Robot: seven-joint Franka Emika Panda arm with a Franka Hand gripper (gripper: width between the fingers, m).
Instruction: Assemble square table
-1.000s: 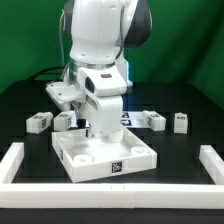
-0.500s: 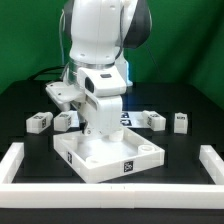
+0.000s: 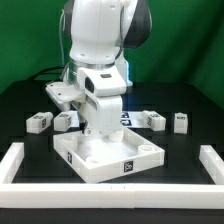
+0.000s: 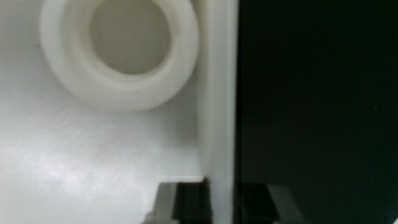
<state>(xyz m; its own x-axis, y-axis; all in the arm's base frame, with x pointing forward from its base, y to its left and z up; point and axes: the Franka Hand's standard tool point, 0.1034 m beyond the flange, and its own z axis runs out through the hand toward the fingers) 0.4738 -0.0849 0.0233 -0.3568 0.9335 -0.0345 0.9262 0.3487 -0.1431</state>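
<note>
Gripper (image 4: 226,203) pinched narrow on square panel (image 3: 104,156) rim, mid-table; four leg blocks (image 3: 38,121) sit behind it, toward the table's back edge.

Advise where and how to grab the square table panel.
Grip the square table panel by its raised rim, straight down from above, between corner sockets. It lies flat, likely too wide to span; the thin upright rim fits the hand, which straddles it now.

The square panel (image 3: 100,152) was white, with a black-and-white tag (image 3: 127,167). The leg blocks (image 3: 38,121) were white with like tags. The surface (image 3: 30,150) was black, its framing bars (image 3: 15,165) white, the arm (image 3: 100,40) white, the backdrop (image 3: 20,40) green.
</note>
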